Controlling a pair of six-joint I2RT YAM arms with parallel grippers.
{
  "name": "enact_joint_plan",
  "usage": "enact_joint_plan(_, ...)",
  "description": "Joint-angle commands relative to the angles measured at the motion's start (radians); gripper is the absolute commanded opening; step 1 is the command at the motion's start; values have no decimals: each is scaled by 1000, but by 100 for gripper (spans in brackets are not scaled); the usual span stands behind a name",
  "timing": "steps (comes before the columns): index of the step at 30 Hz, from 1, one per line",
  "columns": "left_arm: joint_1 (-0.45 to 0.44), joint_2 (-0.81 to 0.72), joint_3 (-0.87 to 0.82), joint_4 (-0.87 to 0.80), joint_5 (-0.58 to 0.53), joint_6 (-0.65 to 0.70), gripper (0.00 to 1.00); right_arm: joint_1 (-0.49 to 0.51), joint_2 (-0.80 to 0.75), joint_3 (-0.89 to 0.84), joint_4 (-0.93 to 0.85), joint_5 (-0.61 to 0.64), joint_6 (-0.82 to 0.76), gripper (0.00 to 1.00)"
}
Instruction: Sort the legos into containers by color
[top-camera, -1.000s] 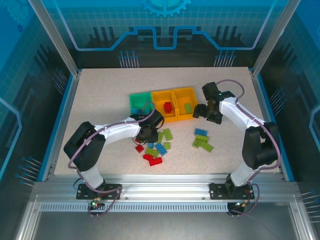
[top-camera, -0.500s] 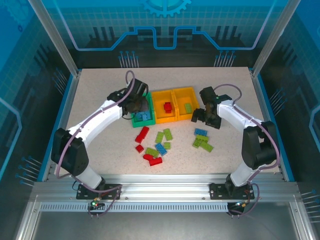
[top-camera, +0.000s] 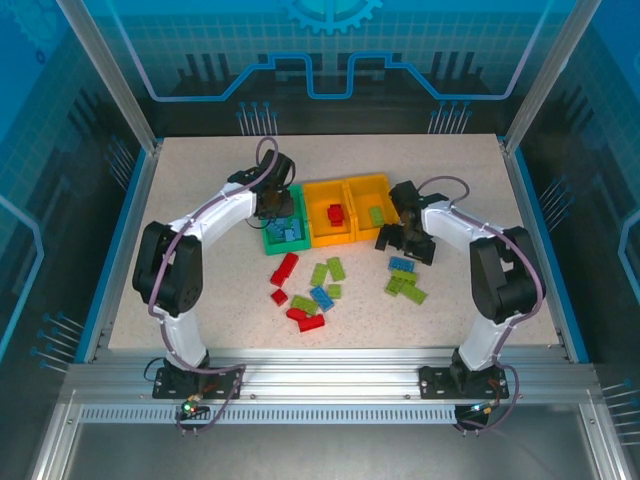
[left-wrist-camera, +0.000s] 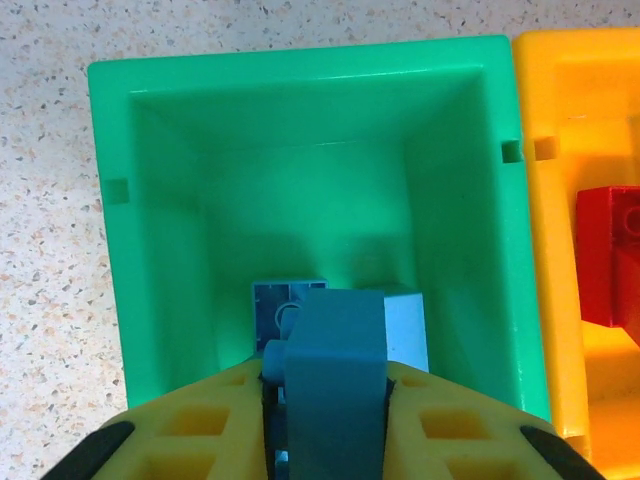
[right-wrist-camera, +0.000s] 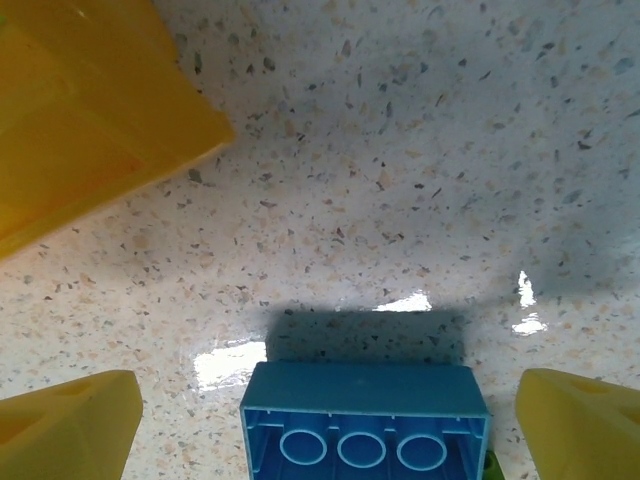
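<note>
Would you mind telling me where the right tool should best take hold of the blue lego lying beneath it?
Probably by its two short end walls, coming straight down. The blue lego lies lengthwise between the open fingers of the right tool, those ends are flat and parallel, and a green lego crowds one long side.

Bright, even light is falling from overhead. Glare is glinting on the table (right-wrist-camera: 400, 150) beside the shadow of a lego (right-wrist-camera: 365, 410); the fingers (right-wrist-camera: 70, 420) are looking slightly soft.
</note>
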Motion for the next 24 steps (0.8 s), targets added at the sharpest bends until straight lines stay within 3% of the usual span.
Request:
enact_joint_plan(1,15,-1,43,17,33,-2,36,30,56,28,-15,-7,21,98)
enact_joint_plan(5,15,-42,22,25,40,-11,50,43,80,41,-45,8,35,97)
enact_joint_plan(7,13,-70,1,36,41,-16,62,45,83,36,-44,10,40,97)
enact_joint_plan(12,14,-152,-52,55,47,-33,76,45,102,39,-53,18,32,90)
enact_joint_plan(17,15,-239,-113,69,40,-39,99,48,126,61,-71,28,0,73)
enact_joint_plan(24,15,-309,-176,67,15,-49,99,63,132,57,-99,43,-19,67)
